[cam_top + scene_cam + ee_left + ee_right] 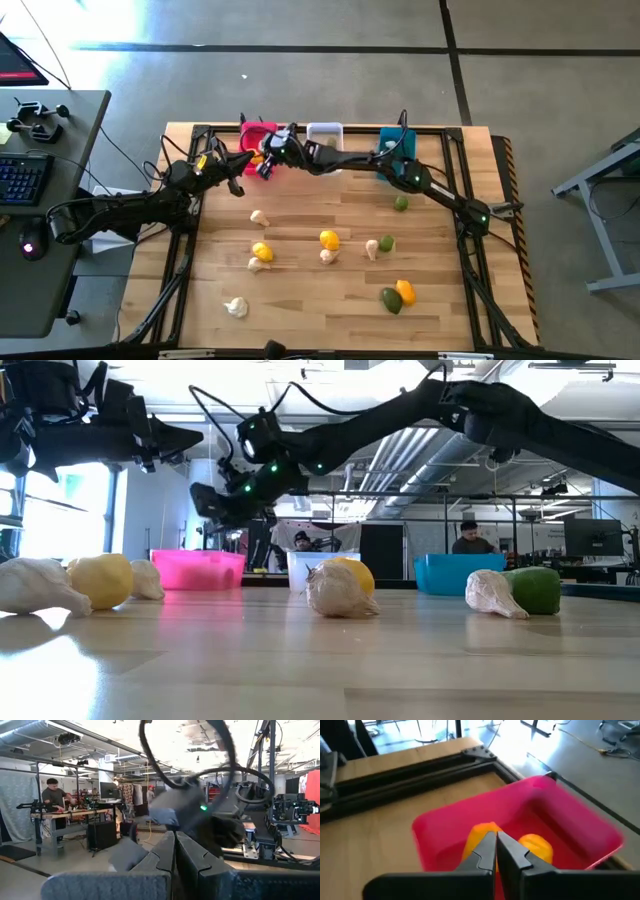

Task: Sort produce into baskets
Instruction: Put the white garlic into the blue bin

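On the wooden bench [330, 290], taking the pink basket [258, 135] at the far edge as the reference, the produce lying farthest from it toward the near edge is a garlic piece [236, 307] and, off to the right, a green lime [390, 300] touching an orange lemon [405, 291]. Closer to the pink basket lie a yellow lemon [262, 251] with a garlic piece [256, 264] just beside it, a second yellow lemon [329, 239] with garlic [327, 256] against it, and a garlic [372, 248] next to a lime [386, 242]. Nearer still are a lone garlic [259, 217] and, well to the right, a single lime [400, 203]. The left claw [238, 160] hangs above the bench just left of the pink basket; its fingers [165, 852] are pressed together with nothing between them. The right claw [496, 851] is stretched across the far edge and sits directly over the pink basket; its fingers are closed tip to tip and hold nothing. Inside the pink basket two yellow-orange lemons [536, 845] lie side by side beneath that claw. To the right of the pink basket, along the same far edge, stand the white basket [325, 132] and then the teal basket [396, 138]. Beyond the bench, a person [467, 540] is seated in the room behind.
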You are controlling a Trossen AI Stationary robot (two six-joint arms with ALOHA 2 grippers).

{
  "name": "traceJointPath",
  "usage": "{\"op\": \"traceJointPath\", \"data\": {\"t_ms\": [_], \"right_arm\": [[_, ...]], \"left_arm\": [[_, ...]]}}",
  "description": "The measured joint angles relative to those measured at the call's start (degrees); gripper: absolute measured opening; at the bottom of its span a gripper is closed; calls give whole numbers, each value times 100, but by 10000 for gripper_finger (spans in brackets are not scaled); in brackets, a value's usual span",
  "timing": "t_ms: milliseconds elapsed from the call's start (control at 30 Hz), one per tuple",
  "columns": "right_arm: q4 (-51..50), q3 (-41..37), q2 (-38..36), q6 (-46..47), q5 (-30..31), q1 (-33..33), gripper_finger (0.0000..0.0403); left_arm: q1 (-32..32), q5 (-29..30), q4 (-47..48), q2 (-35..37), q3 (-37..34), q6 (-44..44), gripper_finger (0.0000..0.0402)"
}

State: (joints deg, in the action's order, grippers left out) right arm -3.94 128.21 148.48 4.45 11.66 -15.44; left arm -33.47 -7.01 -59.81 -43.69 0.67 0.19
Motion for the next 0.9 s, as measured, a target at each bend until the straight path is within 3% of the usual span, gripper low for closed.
{"op": "traceJointPath", "data": {"t_ms": [167, 467, 667, 767, 900], "right_arm": [[639, -993, -383, 2, 306, 142, 0], [2887, -4316, -2048, 463, 532, 345, 0], [3250, -6099, -3248, 590, 1230, 658, 0], [3280, -6890, -3879, 558, 1418, 882, 0], [3236, -8028, -4771, 710, 1616, 1111, 0]], "left_arm": [[1, -5, 38, 4, 0, 4, 0], [0, -36, 46, 7, 0, 103, 0], [4, -781, 375, -8, 0, 131, 0], [43, -1151, 854, -12, 133, -32, 0], [344, -1186, 2385, -15, 579, 279, 0]]}}
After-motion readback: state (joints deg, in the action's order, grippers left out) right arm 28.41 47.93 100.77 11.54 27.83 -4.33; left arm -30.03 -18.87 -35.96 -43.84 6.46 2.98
